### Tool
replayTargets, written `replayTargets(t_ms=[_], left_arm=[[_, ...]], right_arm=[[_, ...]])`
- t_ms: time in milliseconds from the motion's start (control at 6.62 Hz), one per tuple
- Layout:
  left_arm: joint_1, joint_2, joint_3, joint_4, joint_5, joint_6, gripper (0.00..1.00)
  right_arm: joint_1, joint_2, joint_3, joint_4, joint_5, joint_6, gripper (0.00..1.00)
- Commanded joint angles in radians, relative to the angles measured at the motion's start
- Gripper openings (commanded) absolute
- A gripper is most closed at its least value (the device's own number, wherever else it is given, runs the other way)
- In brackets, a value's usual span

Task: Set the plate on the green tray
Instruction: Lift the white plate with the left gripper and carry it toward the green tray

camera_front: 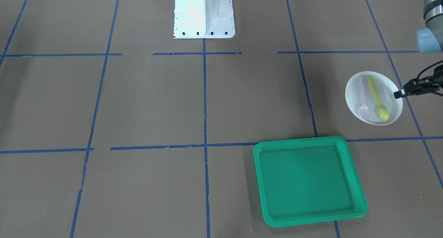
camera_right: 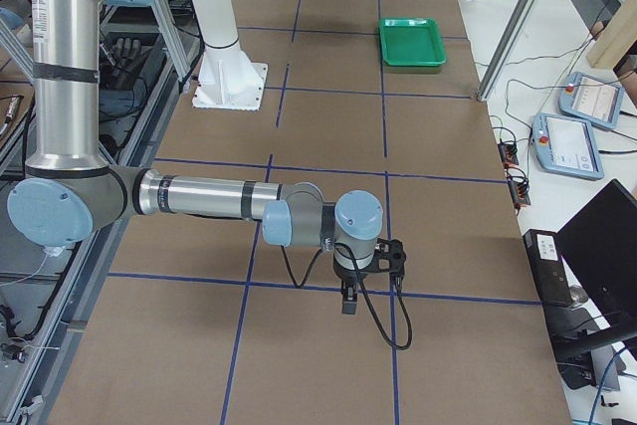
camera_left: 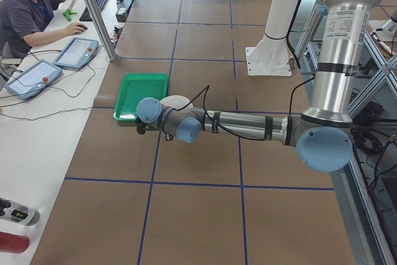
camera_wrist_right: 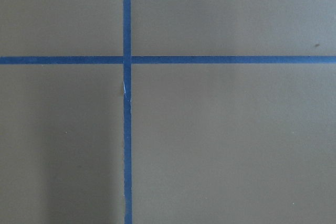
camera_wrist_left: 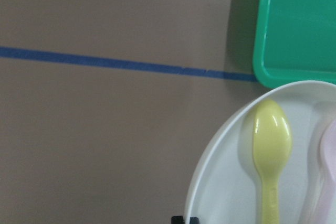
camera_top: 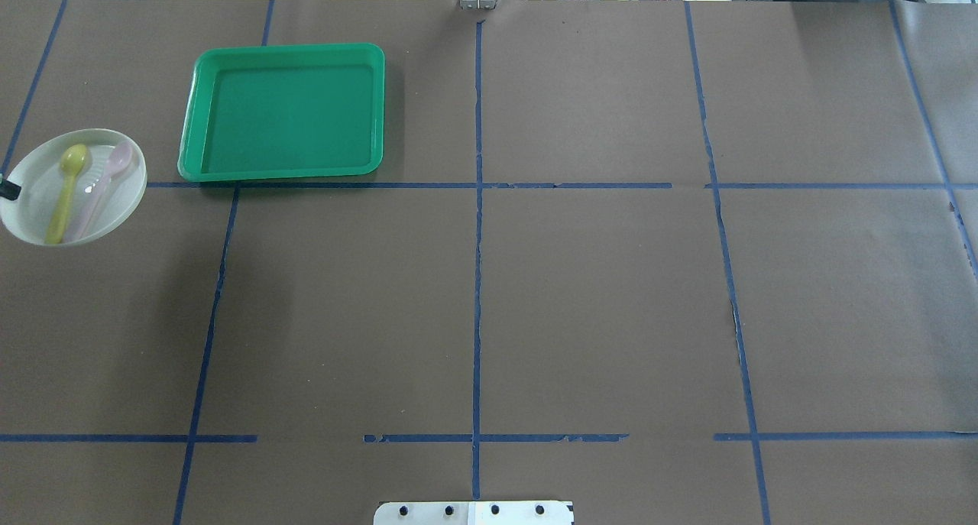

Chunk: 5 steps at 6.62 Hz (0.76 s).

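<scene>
The white plate (camera_front: 373, 89) holds a yellow spoon (camera_front: 377, 99) and a pale pink spoon (camera_front: 363, 99). It is near the table's edge on my left side, apart from the green tray (camera_front: 304, 179). My left gripper (camera_front: 399, 94) is shut on the plate's outer rim. In the overhead view the plate (camera_top: 30, 212) is left of the tray (camera_top: 283, 112), and the gripper's tip (camera_top: 8, 190) shows at the frame edge. The left wrist view shows the plate (camera_wrist_left: 226, 182) and a tray corner (camera_wrist_left: 299, 24). My right gripper (camera_right: 348, 301) hangs over bare table far away; it is open.
The white robot pedestal (camera_front: 203, 14) stands at the table's middle back. Blue tape lines (camera_front: 205, 92) grid the brown table. A seated operator (camera_left: 25, 4) and teach pendants (camera_left: 74, 52) are on a side bench beyond the tray.
</scene>
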Motion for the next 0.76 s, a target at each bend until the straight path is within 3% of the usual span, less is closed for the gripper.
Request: replayTargets(t_ms=[0, 151, 302, 605], left_arm=[[0.004, -0.182, 0.129, 0.021, 0.004, -0.083, 0.0], [0.015, -0.253, 0.216, -0.009, 0.016, -0.088, 0.0], [0.037, -0.296, 0.299, -0.119, 0.033, -0.153, 0.0], [0.119, -0.323, 0.372, -0.388, 0.216, -0.398, 0.0]], right_arm=[[0.0, 0.0, -0.001, 0.0, 0.0, -0.001, 1.0], [0.0, -0.001, -0.001, 0.0, 0.0, -0.002, 1.0], [0.0, 0.0, -0.001, 0.0, 0.0, 0.0, 1.0], [0.0, 0.0, 0.0, 0.0, 0.0, 0.0, 1.0]])
